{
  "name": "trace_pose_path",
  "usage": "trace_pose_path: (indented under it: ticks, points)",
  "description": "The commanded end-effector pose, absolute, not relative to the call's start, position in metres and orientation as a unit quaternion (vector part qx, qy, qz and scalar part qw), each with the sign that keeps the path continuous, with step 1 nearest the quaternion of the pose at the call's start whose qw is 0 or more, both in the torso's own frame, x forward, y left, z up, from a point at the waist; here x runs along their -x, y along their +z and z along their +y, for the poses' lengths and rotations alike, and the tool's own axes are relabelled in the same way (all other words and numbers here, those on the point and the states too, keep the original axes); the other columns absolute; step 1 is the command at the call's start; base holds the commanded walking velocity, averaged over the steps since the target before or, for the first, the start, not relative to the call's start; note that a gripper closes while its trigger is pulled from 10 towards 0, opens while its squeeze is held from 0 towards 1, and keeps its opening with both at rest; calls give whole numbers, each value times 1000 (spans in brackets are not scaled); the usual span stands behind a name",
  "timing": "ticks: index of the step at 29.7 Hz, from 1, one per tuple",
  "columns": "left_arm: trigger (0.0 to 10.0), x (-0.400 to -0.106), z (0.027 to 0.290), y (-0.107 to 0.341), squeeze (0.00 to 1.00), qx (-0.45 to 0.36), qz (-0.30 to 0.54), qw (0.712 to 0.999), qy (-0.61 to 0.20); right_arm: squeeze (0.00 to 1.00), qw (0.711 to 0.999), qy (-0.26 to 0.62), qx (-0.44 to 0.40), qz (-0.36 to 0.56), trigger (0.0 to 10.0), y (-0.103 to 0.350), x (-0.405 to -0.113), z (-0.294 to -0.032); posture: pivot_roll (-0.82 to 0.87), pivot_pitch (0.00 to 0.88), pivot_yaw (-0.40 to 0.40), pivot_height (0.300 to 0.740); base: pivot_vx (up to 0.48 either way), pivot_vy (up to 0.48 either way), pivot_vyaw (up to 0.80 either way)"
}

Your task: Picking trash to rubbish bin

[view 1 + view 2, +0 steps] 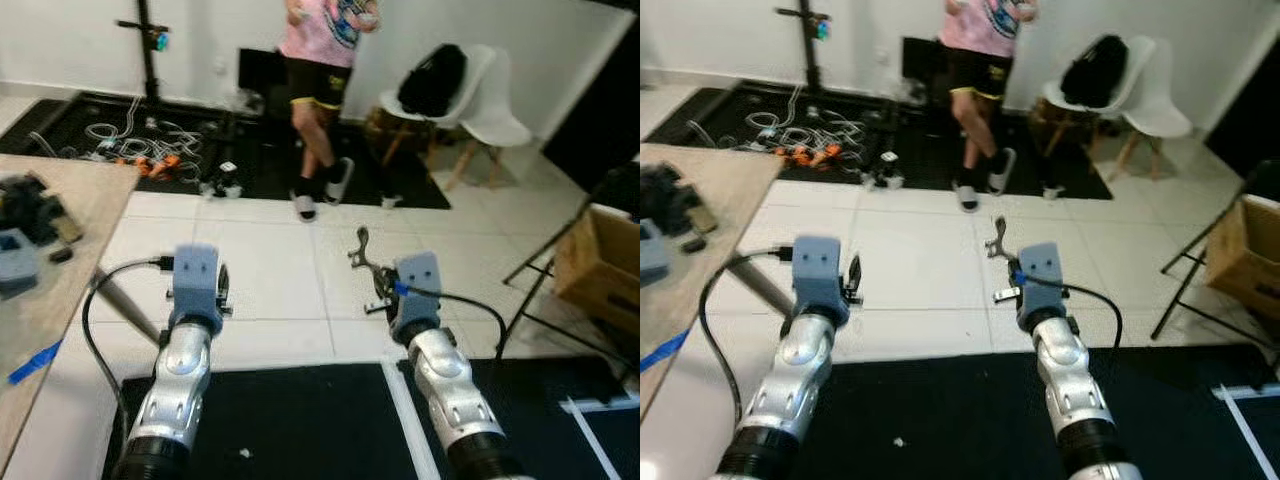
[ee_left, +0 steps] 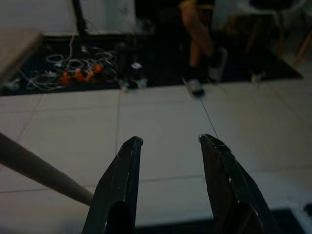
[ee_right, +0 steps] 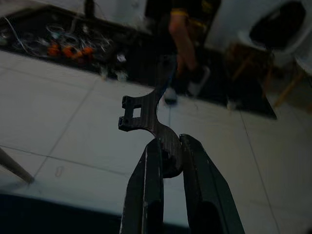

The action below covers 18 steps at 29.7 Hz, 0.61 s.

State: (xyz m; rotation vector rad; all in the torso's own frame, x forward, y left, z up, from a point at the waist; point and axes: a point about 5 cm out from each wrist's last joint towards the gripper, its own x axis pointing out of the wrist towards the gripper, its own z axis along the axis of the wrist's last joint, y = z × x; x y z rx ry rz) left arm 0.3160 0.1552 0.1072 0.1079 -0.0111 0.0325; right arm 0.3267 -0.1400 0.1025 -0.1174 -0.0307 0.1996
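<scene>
My right gripper (image 3: pixel 169 141) is shut on a curved dark plastic bracket (image 3: pixel 146 109), a flat scrap with a small square cut-out at its far end. It sticks up from the fingers (image 1: pixel 378 288) over the white floor tiles, and the bracket (image 1: pixel 360 250) reads grey in the head views. My left gripper (image 2: pixel 170 141) is held out at the same height, open, with nothing between its fingers (image 1: pixel 222 285). Both silver arms reach forward from the lower edge of the head views. I see no bin.
A person (image 1: pixel 320 60) stands ahead by a black mat strewn with cables (image 1: pixel 150 145). A wooden table (image 1: pixel 70 270) with dark clutter is on my left. A white chair with a black bag (image 1: pixel 440 80), a cardboard box (image 1: pixel 600 260) and a folding stand (image 1: pixel 530 285) are on my right.
</scene>
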Motion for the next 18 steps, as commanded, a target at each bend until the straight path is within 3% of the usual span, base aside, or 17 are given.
trace_pose_path:
  ticks: [1, 5, 7, 9, 10, 18]
  points:
    - [10000, -316, 149, 108, 0, -59, -7, 998, 6, 0, 994, 94, 63, -8, 10000, 98, -325, -147, -23, 71, -107, 740, 0, 0, -800]
    - [10000, -315, 145, 109, 0, -68, -9, 998, -1, 0, 994, 91, 64, -3, 10000, 95, -324, -151, -10, 63, -95, 740, 0, 0, -800]
    - [10000, -318, 143, 111, 0, -82, -9, 996, -17, 0, 995, 77, 59, -2, 10000, 93, -324, -154, 3, 58, -40, 740, 0, 0, -800]
    - [10000, -319, 143, 112, 0, -84, -11, 996, -20, 0, 996, 74, 57, -3, 10000, 93, -324, -154, 3, 58, -40, 740, 0, 0, -800]
    - [10000, -322, 143, 114, 0, -93, -11, 995, -34, 0, 997, 60, 52, -4, 10000, 91, -322, -156, 12, 53, 14, 740, 0, 0, -800]
    - [10000, -334, 148, 119, 0, -115, -3, 992, -61, 0, 999, 30, 37, -8, 10000, 84, -317, -155, 3, 41, 104, 740, 0, 0, -800]
